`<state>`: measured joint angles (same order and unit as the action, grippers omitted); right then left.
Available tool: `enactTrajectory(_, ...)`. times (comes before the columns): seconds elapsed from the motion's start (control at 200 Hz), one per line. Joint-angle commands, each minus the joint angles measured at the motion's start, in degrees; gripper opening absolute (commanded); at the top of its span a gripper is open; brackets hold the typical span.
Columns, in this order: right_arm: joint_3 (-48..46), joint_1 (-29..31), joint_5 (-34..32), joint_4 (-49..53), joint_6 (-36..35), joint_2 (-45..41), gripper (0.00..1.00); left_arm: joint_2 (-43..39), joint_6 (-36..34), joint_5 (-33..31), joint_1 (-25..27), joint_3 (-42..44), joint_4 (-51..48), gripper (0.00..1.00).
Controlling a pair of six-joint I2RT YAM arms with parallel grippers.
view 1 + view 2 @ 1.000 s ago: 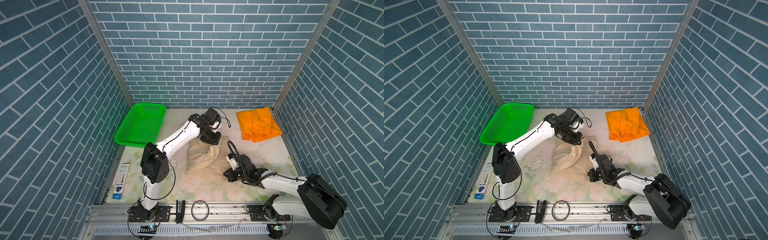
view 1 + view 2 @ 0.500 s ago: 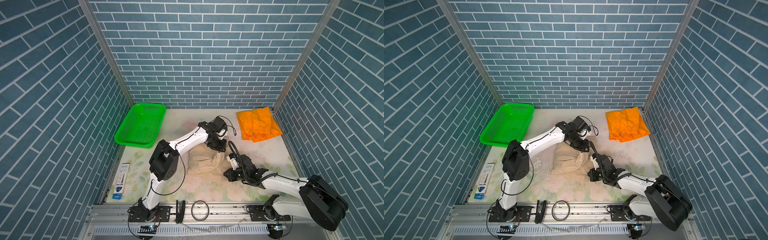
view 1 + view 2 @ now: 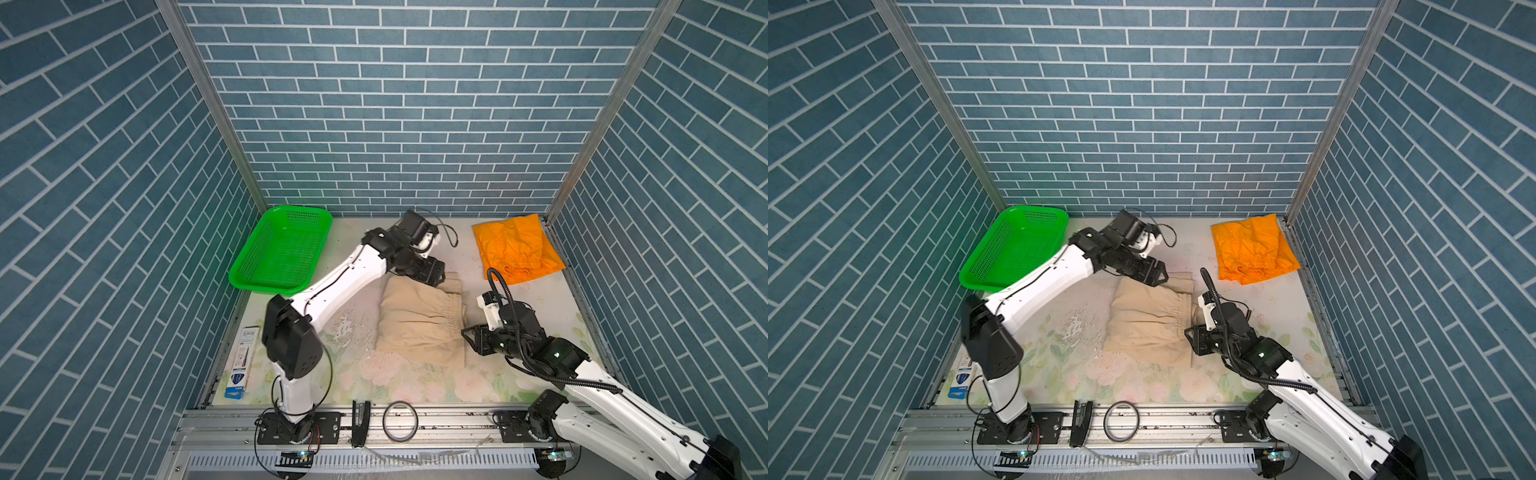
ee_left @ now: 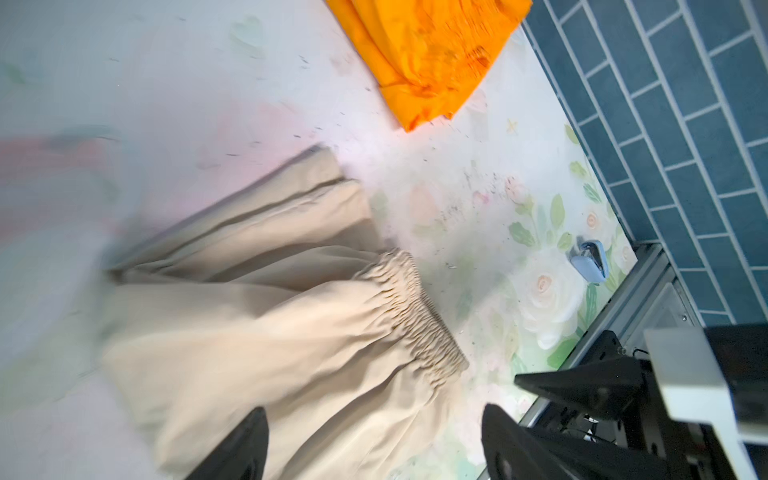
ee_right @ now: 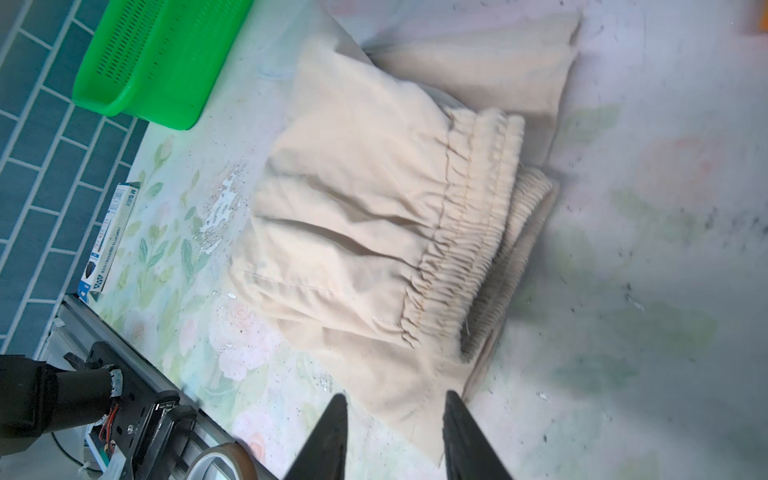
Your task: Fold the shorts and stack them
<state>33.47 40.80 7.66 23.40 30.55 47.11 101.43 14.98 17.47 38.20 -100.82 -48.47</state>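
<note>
Both the left end effector [image 4: 374,411] and right end effector [image 5: 395,397] just released the pale beige cloth shorts [image 3: 415,324], folded mid-frame; stacking with the bright orange cloth shorts [image 3: 513,249] likely follows.

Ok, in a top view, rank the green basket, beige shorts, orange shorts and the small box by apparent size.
1-2. Beige shorts and green basket: too alike to rank.
3. Orange shorts, though they lie farther from the camera.
4. Small box, clearly smallest.
</note>
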Motion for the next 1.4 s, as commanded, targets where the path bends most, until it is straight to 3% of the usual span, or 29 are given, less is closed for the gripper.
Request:
enactTrajectory(0.0,5.1,-0.2,2.9,-2.4,-6.1,8.2,0.41,-4.1,-0.7,-1.6,-5.4,9.3,2.1,0.80)
enactTrajectory(0.11,10.8,-0.1,3.0,-4.4,-8.5,18.4,0.40,-7.3,0.3,-1.2,-7.8,19.4,8.5,0.78)
enactTrajectory(0.195,11.0,-0.5,2.9,-6.2,-8.9,23.5,0.20,-8.0,1.4,-0.3,-8.1,24.5,11.6,0.76)
enactTrajectory(0.4,2.3,-2.0,5.3,-9.5,-5.3,29.3,0.18,-11.1,4.7,0.8,-9.2,36.5,17.2,0.76)
enactTrajectory(0.505,-1.8,-1.9,5.5,-10.3,-3.1,29.7,0.18,-13.3,6.6,1.8,-10.1,41.9,19.5,0.80)
enactTrajectory(0.695,0.1,-1.8,6.2,-7.0,-4.4,27.9,0.27,-15.8,8.3,3.4,-10.3,47.6,22.6,0.82)
enactTrajectory(0.795,6.4,-1.9,3.9,-0.9,-7.3,23.9,0.36,-16.2,8.5,4.1,-10.7,49.3,22.8,0.82)
enactTrajectory(0.905,15.1,-1.9,3.0,4.2,-12.7,26.1,0.43,-15.8,9.4,7.1,-11.1,51.2,23.7,0.83)
enactTrajectory(1.11,29.8,-1.9,4.6,3.1,-24.4,39.6,0.53,-18.9,11.6,8.3,-11.4,54.9,24.1,0.85)
enactTrajectory(1.22,39.8,-2.8,5.6,6.9,-33.0,49.2,0.57,-22.3,12.7,8.5,-11.4,57.6,25.0,0.86)
enactTrajectory(1.32,48.7,-4.7,10.6,11.5,-40.5,57.3,0.65,-24.1,14.3,9.0,-11.4,60.6,27.1,0.86)
enactTrajectory(1.395,55.0,-5.7,9.8,14.2,-43.8,63.1,0.68,-24.4,15.8,9.9,-11.4,63.3,29.1,0.85)
